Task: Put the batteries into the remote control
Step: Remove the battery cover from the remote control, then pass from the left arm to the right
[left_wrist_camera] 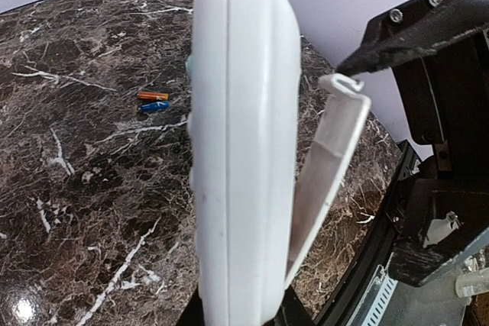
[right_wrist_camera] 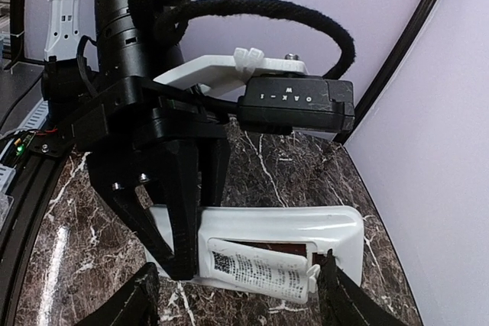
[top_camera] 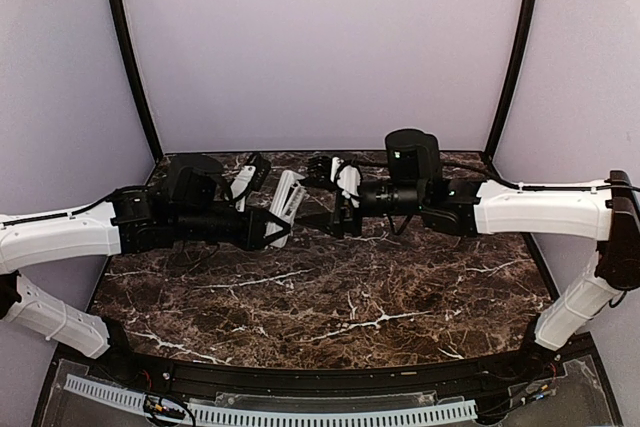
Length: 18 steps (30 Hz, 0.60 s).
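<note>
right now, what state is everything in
remote control: held up off the marble table
battery cover: swung open at one end, other end still attached
orange-red battery: lying on the table, not loaded
blue battery: lying beside it, not loaded
left gripper: shut on the remote control
right gripper: open, one finger at the cover's free end

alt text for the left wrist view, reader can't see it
A white remote control stands edge-on in the middle of the frame, its back cover swung open to the right with a black robot finger at the cover's top edge. Behind it on the dark marble table lie an orange battery and a blue battery, side by side.
</note>
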{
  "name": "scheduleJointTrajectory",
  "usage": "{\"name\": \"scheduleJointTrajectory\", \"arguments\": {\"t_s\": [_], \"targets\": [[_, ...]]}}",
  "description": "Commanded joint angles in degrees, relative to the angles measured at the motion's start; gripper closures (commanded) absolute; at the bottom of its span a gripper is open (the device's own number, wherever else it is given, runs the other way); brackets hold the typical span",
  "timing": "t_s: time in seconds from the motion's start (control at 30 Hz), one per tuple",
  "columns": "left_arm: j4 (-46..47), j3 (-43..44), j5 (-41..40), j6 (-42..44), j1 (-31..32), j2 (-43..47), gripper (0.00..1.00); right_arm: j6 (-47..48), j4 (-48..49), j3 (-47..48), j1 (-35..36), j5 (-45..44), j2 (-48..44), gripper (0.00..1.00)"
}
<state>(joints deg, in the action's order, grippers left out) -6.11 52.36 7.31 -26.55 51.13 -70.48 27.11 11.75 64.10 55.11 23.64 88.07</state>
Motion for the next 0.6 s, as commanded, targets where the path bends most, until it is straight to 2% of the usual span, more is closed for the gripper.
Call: {"name": "scheduleJointTrajectory", "arguments": {"t_s": [0.0,0.3,0.57], "targets": [[-0.93,1.3,-5.56,1.49,-0.42,1.56,1.0,-1.11,-2.01,-1.58,0.5,2.68,-0.36,0.33],[-7.29,3.44,-12.5,3.99,-1.09,-1.5,1.0,-4.94,0.29,-1.31,-0.83,-6.83,2.84,0.28],[-9.96,3.51,-16.33,6.11,-3.26,-4.23,1.0,-6.48,-0.3,-2.77,-2.79,-7.96,5.33,0.26]]}}
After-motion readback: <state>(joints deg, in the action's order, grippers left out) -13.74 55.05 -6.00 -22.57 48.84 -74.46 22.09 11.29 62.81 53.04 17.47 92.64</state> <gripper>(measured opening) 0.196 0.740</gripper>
